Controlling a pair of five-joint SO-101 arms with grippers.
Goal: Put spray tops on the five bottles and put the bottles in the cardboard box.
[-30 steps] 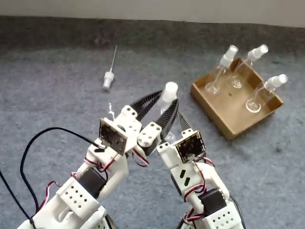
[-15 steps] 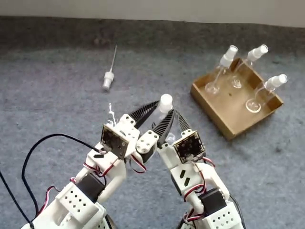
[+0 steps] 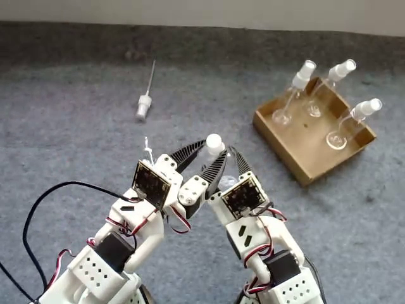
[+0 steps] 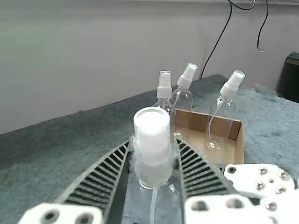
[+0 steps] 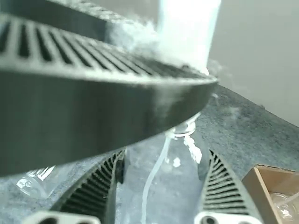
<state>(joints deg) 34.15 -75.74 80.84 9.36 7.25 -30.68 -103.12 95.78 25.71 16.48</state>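
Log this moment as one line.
left claw: shut on spray top | right claw: shut on bottle | tube: inside bottle | cardboard box: three capped bottles

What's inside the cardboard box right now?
Three spray-topped bottles lean in the cardboard box: one, another, a third. Bare floor shows between them; the floor under their bases is covered.

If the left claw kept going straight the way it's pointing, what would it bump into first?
Probably the cardboard box with its three capped bottles, straight ahead of the left claw and the spray top it grips; depth is unclear.
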